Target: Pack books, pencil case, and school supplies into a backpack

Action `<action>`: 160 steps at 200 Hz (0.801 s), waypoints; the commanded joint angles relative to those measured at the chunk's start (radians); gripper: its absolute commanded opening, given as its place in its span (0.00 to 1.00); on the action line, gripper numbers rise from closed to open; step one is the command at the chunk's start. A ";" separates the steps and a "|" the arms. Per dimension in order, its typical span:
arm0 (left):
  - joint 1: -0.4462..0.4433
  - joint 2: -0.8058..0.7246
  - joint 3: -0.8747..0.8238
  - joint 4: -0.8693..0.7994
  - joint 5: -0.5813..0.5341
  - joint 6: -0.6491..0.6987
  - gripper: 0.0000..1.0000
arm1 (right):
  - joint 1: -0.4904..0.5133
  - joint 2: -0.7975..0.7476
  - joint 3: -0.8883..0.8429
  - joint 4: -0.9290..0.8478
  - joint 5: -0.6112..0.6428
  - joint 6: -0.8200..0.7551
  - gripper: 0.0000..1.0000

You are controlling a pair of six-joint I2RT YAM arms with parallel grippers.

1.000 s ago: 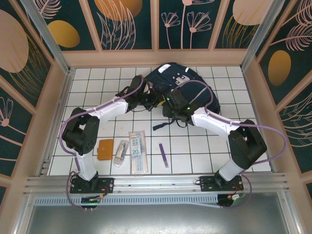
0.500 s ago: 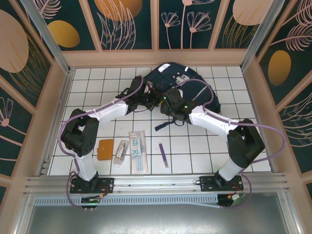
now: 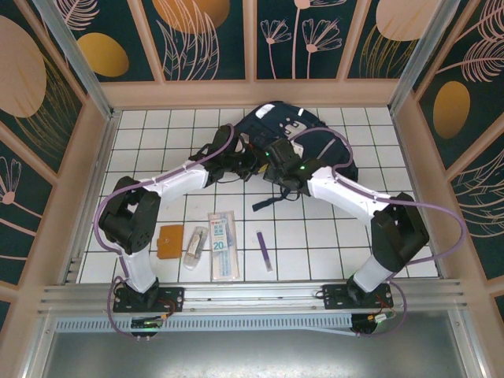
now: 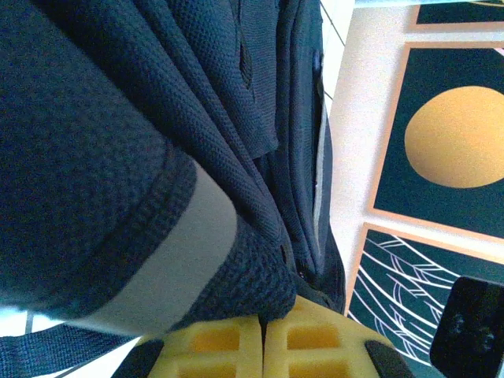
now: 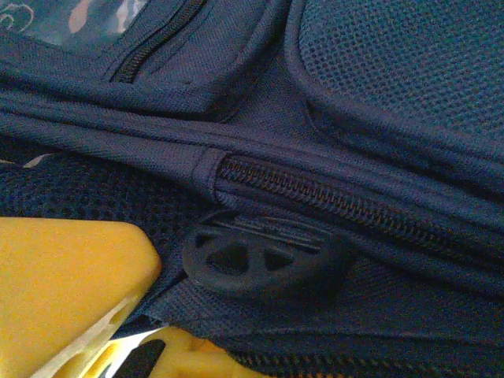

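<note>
From above, the backpack (image 3: 307, 134) is lying at the far middle of the tiled counter (image 3: 157, 142), with both arms meeting at its near-left edge. The pen (image 3: 264, 250) and clear pack (image 3: 222, 244) are lying near the bases. At the left wrist, the left jaws are pressing together, seemingly pinching a backpack fold. At the right wrist, the right jaws are open, one finger (image 5: 63, 291) sitting just left of the zip pull (image 5: 264, 260). The zip (image 5: 354, 209) is running rightward from there.
</note>
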 commanded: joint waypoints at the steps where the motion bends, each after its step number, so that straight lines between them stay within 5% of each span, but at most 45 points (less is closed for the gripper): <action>1: -0.014 0.004 0.041 -0.082 0.075 -0.016 0.00 | -0.067 -0.049 0.022 -0.024 0.012 -0.027 0.00; 65: -0.013 0.020 0.049 -0.133 0.001 0.044 0.00 | -0.133 -0.091 -0.005 -0.179 -0.070 -0.132 0.00; 85: -0.013 0.026 0.060 -0.132 0.015 0.042 0.00 | -0.114 -0.124 -0.007 -0.128 -0.166 -0.214 0.17; 113: -0.013 0.022 0.057 -0.127 0.033 0.027 0.00 | -0.068 -0.119 0.015 -0.044 -0.246 -0.195 0.26; 160: -0.013 0.017 0.057 -0.090 0.068 -0.009 0.00 | -0.001 -0.031 0.043 -0.003 -0.056 -0.137 0.40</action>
